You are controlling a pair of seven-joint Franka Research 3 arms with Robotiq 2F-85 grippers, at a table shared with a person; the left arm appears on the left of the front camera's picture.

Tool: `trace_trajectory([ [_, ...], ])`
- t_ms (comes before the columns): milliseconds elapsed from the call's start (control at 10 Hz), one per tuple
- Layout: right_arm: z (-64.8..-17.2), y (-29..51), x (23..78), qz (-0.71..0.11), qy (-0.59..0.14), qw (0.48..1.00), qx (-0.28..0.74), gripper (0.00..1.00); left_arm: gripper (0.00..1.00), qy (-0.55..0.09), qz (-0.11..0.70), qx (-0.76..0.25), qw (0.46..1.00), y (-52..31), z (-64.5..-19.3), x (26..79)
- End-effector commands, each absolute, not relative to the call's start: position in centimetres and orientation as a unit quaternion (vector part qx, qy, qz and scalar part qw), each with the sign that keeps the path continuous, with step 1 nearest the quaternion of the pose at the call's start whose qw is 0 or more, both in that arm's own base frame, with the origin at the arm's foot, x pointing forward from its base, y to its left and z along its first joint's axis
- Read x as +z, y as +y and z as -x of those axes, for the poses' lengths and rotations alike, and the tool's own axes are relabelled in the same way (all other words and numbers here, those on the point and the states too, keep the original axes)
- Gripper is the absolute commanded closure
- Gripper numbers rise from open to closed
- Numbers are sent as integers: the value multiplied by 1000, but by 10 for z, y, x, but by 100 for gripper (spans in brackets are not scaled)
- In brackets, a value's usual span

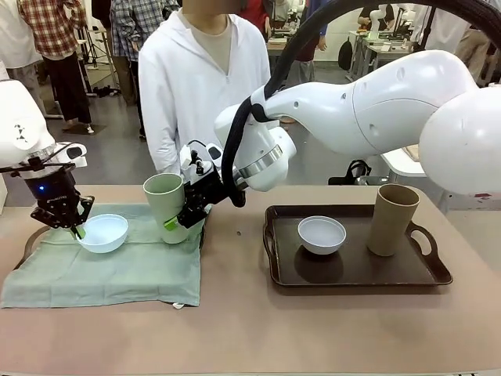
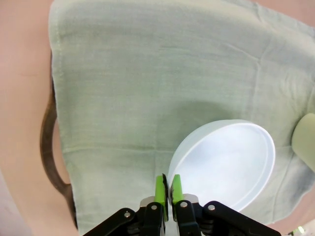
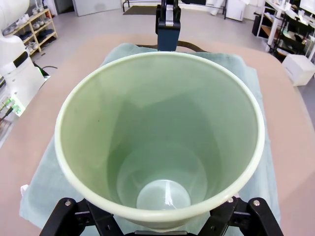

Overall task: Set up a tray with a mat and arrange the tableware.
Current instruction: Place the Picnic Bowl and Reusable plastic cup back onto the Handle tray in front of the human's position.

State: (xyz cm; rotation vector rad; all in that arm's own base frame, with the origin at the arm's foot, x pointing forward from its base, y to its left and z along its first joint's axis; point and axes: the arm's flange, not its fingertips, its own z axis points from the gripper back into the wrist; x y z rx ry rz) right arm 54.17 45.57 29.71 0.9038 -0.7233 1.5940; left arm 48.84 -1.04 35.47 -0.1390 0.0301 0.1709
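A pale green mat (image 1: 117,262) covers the left tray (image 1: 27,244), whose brown handle (image 2: 47,142) sticks out from under the cloth. The pale blue bowl (image 1: 103,233) sits on the mat. My left gripper (image 1: 76,225) is at its left rim, and its green pads (image 2: 160,191) are pinched together on that rim (image 2: 168,189). My right gripper (image 1: 184,219) is shut on the lower wall of the light green tumbler (image 1: 166,202), which stands near the mat's right edge. Its mouth (image 3: 157,128) opens toward the wrist camera between the black fingers (image 3: 74,216).
A second brown tray (image 1: 438,276) lies at the right with the greyish white bowl (image 1: 322,233) and the tan brown tumbler (image 1: 391,219) on it. A person in a white coat (image 1: 196,86) stands at the far side. Bare table runs along the front.
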Motion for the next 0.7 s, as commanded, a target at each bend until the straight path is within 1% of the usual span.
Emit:
trace_trajectory([
  [0,-546,455,298,-384,-299,558,672,0,36,18,59,91,994,-14,-493,356],
  [100,-545,456,300,-380,-291,572,666,0,0,20,61,90,994,-13,-493,358],
  [200,-546,453,300,-374,-269,592,661,0,16,25,64,92,993,-11,-492,359],
  [300,-546,447,302,-356,-252,613,659,0,0,30,69,93,993,-10,-490,361],
  [400,-546,437,308,-340,-238,635,651,0,0,32,73,91,993,-9,-488,364],
  [500,-546,428,313,-333,-235,647,644,0,0,35,76,90,992,-9,-487,368],
  [600,-547,418,319,-323,-241,658,636,0,35,38,86,82,992,-9,-485,373],
])
